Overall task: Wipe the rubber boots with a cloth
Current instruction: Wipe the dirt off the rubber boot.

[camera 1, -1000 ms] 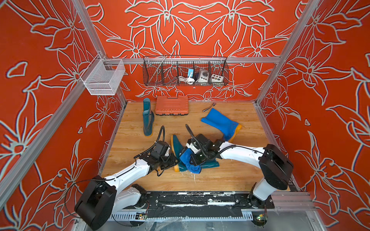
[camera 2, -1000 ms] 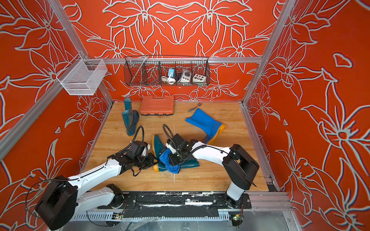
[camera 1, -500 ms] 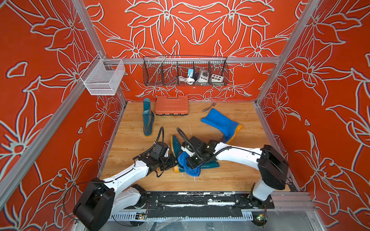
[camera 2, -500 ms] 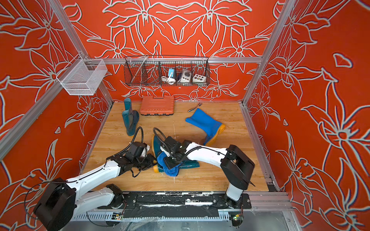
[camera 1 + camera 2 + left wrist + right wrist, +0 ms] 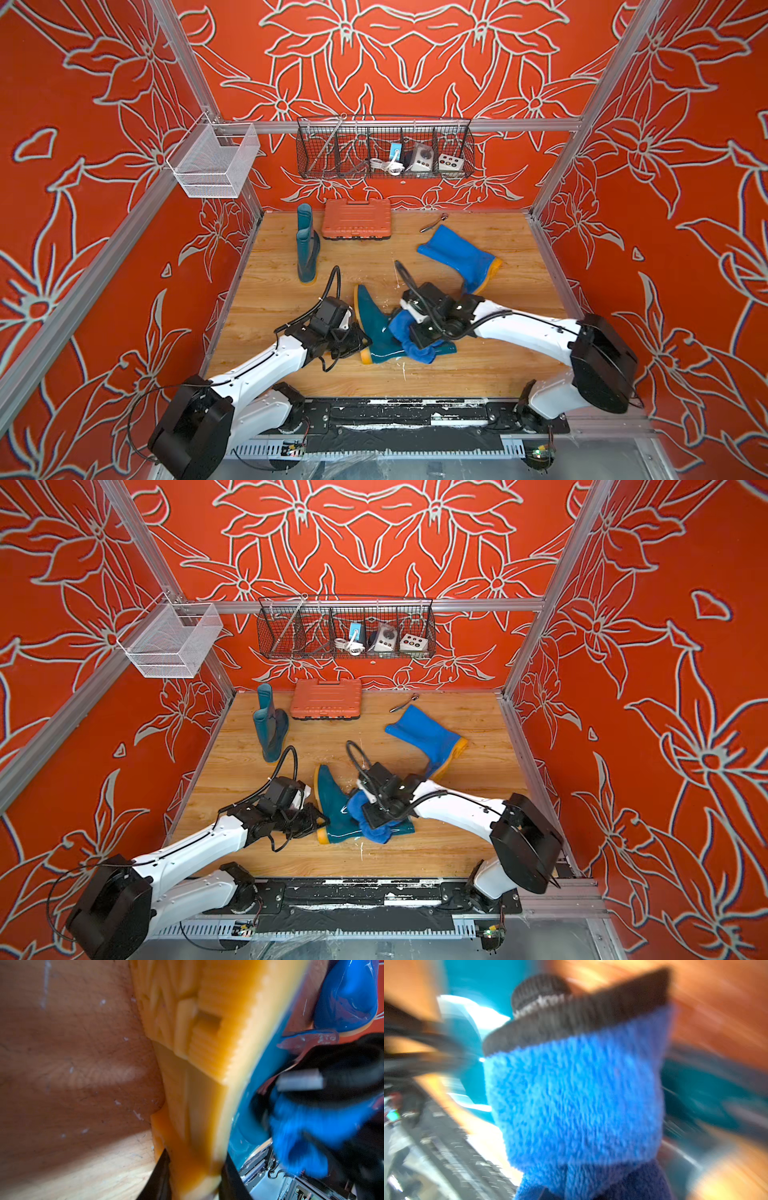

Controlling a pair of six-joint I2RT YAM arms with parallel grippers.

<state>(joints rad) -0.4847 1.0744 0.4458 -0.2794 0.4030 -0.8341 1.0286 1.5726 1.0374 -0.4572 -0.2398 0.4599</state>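
The left jaws pinch the yellow-orange sole of the lying teal boot (image 5: pixel 376 332), pinning it on its side near the front of the worktop (image 5: pixel 478 374). The right jaws stay pressed together on the cloth (image 5: pixel 422 353), which has slid from beside the sole back toward the shaft. That looks like a wiping stroke under way on this boot. The standing teal boot (image 5: pixel 306 249) and the bright blue boot (image 5: pixel 457 255) probably still wait. On the back wall, the black wire basket (image 5: pixel 328 153) holds a white cable and small switch boxes. The white mesh basket (image 5: pixel 208 174) shows nothing inside.
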